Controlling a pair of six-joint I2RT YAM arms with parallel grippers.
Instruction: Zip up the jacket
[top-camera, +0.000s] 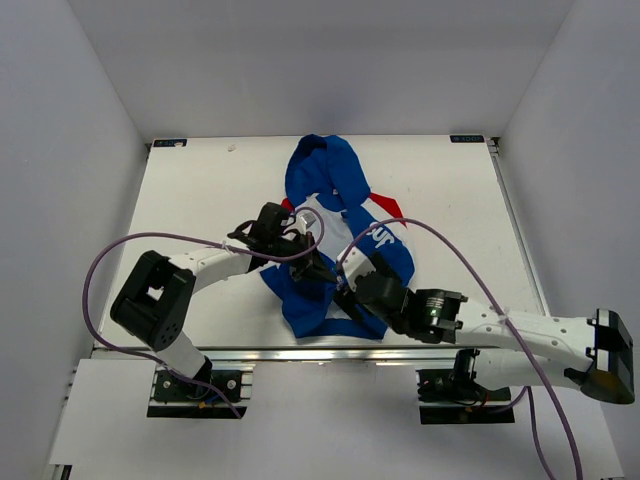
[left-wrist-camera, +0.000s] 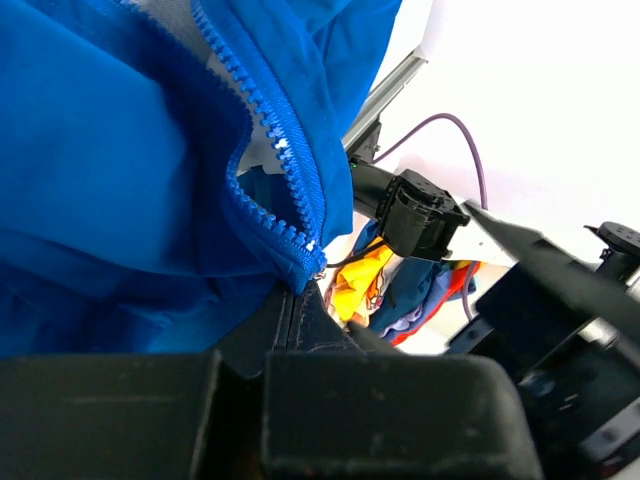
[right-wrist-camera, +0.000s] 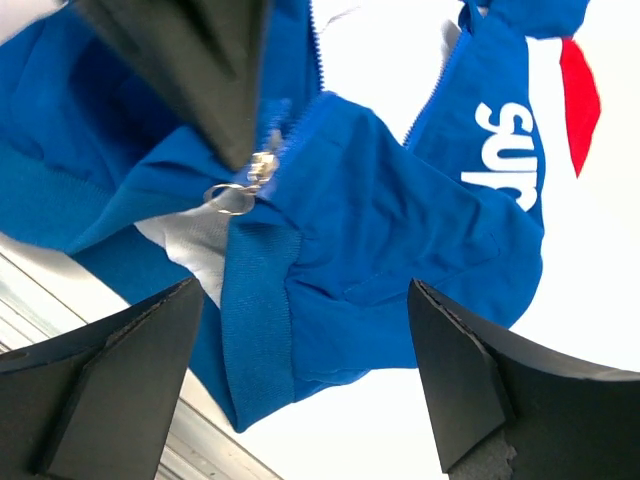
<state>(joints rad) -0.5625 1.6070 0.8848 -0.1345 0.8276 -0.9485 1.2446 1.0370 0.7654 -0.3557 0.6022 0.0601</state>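
The jacket (top-camera: 330, 180) lies in the middle of the table, hood at the far side, front open and white lining showing. It is royal blue with a red panel and white chest lettering (right-wrist-camera: 505, 150). My left gripper (top-camera: 322, 272) is shut on the bottom end of the zipper (left-wrist-camera: 290, 190), at the hem. In the right wrist view its dark fingers (right-wrist-camera: 200, 60) pinch beside the metal slider and ring pull (right-wrist-camera: 232, 195). My right gripper (top-camera: 350, 293) is open; its fingers straddle the jacket's ribbed hem (right-wrist-camera: 260, 310) just below the slider without touching it.
The white table (top-camera: 200, 190) ends in a metal rail (top-camera: 300, 352) at the near edge, just below the jacket hem. Purple cables (top-camera: 130, 245) loop over both arms. The left wrist view shows the right arm (left-wrist-camera: 420, 215) and a yellow and orange cloth (left-wrist-camera: 370, 280) beyond it.
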